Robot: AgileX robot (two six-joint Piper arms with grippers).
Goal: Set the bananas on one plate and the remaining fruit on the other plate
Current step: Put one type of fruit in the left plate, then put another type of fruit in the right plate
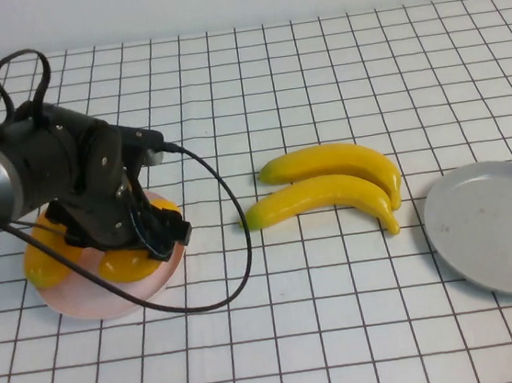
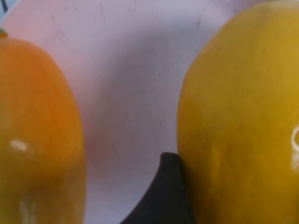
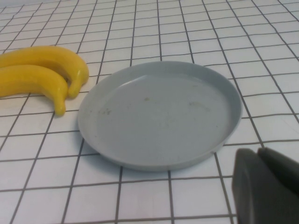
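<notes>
Hovering low over the round, shallow, pale pink plastic plate (image 1: 84, 303) at the near left of the table, the robot's left gripper (image 1: 141, 237) hangs with its jaws spread wide, directly above the two plump, glossy orange-yellow mango-like fruits that lie on that plate. One fruit (image 1: 46, 257) rests toward the plate's left edge, the other (image 1: 127, 264) sits under the gripper on the plate's near right side. From the left wrist camera, one dark fingertip (image 2: 166, 196) lies against the flank of the yellower fruit (image 2: 238, 121), with bare pink plate (image 2: 131, 84) showing between it and the deeper orange fruit (image 2: 37, 135); neither fruit is pinched. A black cable (image 1: 227, 222) loops from the arm out over the white, black-gridded tabletop (image 1: 346, 329). At the near right, the round, shallow, pale grey-blue plastic plate (image 1: 501, 228) lies bare, and the right wrist camera shows the right gripper (image 3: 264, 182) just beside its rim, jaws pressed together and holding nothing. Farther back, near the table's middle and between the two plates, the two long, curved, glossy yellow plastic bananas (image 1: 329, 183) lie side by side on the grid, touching each other, close to the grey-blue plate but not on it.
</notes>
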